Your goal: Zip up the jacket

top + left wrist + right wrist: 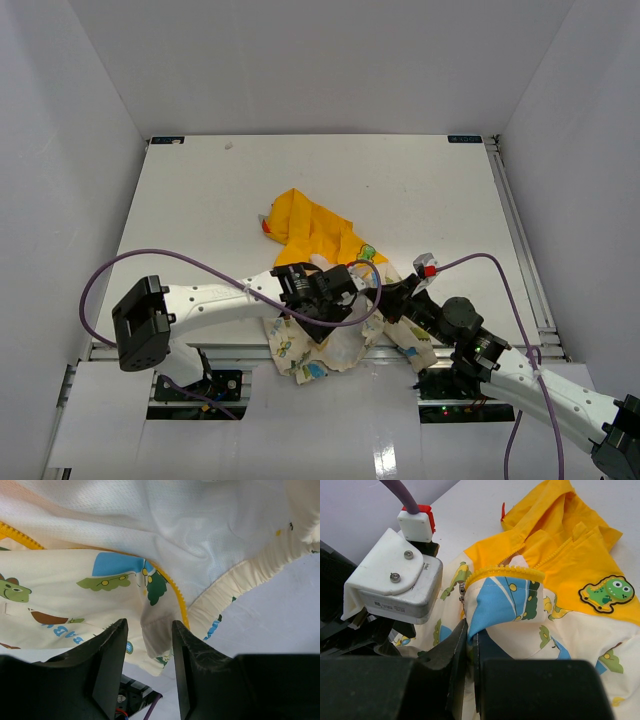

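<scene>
The jacket (305, 230) lies crumpled near the table's front edge, its yellow hood toward the back and its cream printed body hanging over the edge. My left gripper (149, 625) is open, with a cream hem flap (157, 637) between its fingertips beside the yellow zipper strip (178, 602). My right gripper (470, 630) is shut on a blue-printed fold of the jacket (495, 600), just below the yellow zipper teeth (505, 572) and a small metal zipper pull (462, 591). In the top view the two grippers (345, 288) (392, 300) sit close together over the jacket.
The white table (200, 190) is walled on three sides. A metal rail (515, 230) runs along its right edge. The left arm's purple cable (130, 262) loops at the left. The left wrist camera housing (395, 580) sits close beside my right fingers.
</scene>
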`<state>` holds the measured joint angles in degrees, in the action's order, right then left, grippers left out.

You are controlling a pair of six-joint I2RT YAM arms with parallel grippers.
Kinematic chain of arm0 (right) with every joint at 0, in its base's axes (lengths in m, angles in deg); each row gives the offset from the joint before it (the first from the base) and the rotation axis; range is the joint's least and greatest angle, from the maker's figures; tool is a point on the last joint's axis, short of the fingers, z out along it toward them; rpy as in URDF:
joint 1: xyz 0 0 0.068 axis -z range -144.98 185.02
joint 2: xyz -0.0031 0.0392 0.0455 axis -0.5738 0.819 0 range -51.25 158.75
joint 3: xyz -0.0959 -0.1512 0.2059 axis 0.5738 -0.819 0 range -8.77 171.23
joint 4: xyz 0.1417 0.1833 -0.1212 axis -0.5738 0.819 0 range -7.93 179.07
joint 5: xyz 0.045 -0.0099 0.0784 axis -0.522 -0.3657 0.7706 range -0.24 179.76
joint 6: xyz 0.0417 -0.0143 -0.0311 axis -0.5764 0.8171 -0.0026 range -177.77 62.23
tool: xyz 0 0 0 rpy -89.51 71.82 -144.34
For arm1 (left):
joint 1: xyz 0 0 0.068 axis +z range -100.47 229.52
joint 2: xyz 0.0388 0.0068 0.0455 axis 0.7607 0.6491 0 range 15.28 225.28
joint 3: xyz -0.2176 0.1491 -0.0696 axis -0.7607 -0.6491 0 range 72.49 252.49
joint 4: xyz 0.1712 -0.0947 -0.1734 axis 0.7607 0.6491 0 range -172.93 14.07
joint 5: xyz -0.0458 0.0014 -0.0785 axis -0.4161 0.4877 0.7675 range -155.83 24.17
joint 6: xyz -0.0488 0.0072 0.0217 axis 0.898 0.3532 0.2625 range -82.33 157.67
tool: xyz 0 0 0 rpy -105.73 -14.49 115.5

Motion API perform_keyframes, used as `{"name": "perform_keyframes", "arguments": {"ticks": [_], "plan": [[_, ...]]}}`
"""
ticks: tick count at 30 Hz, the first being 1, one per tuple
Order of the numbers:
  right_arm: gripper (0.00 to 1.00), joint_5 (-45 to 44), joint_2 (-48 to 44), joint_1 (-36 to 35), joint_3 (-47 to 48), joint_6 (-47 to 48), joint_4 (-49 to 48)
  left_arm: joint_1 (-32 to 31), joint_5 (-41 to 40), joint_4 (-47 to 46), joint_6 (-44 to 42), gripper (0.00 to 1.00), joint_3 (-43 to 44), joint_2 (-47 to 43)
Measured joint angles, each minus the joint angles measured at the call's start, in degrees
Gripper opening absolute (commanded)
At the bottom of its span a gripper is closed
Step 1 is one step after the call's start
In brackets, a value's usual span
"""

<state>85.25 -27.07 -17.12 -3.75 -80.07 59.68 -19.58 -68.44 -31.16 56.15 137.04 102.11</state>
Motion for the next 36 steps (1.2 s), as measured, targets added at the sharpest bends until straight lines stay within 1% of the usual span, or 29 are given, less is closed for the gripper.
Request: {"name": "perform_keyframes", "arguments": {"ticks": [6,10,12,15,19,22,28,34,35,36], "plan": [[0.08,0.0,-0.2,0.0,0.0,0.0,0.0,0.1,0.6,0.5,-0.2,0.5,0.0,0.0],[0.08,0.0,-0.2,0.0,0.0,0.0,0.0,0.1,2.9,0.0,-0.6,0.5,0.0,0.0],[0.08,0.0,-0.2,0.0,0.0,0.0,0.0,0.1,4.3,-0.4,-0.8,0.5,0.0,0.0],[0.08,0.0,-0.2,0.0,-0.1,0.0,0.0,0.1,6.1,-1.0,-1.2,0.46,-0.2,0.0],[0.08,0.0,-0.3,0.0,-0.2,0.0,0.0,0.1,7.4,-1.2,-1.3,0.45,-0.7,0.0],[0.08,0.0,-0.4,0.0,-0.2,0.0,0.0,0.4,7.8,-1.2,-1.3,0.45,-1.1,0.0],[0.08,0.0,-0.6,0.0,-0.3,0.0,0.0,0.9,8.1,-1.0,-1.1,0.49,-1.2,0.3],[0.08,0.0,-0.6,0.0,-0.3,0.0,0.0,1.1,8.1,-1.1,-0.4,0.48,-1.2,2.0],[0.08,0.0,-0.6,0.0,-0.3,0.0,0.0,1.1,8.1,-1.1,-0.3,0.48,-1.2,2.5],[0.08,0.0,-0.6,0.0,-0.3,0.0,0.0,1.1,8.1,-1.1,-0.1,0.45,-1.2,2.9]]}}
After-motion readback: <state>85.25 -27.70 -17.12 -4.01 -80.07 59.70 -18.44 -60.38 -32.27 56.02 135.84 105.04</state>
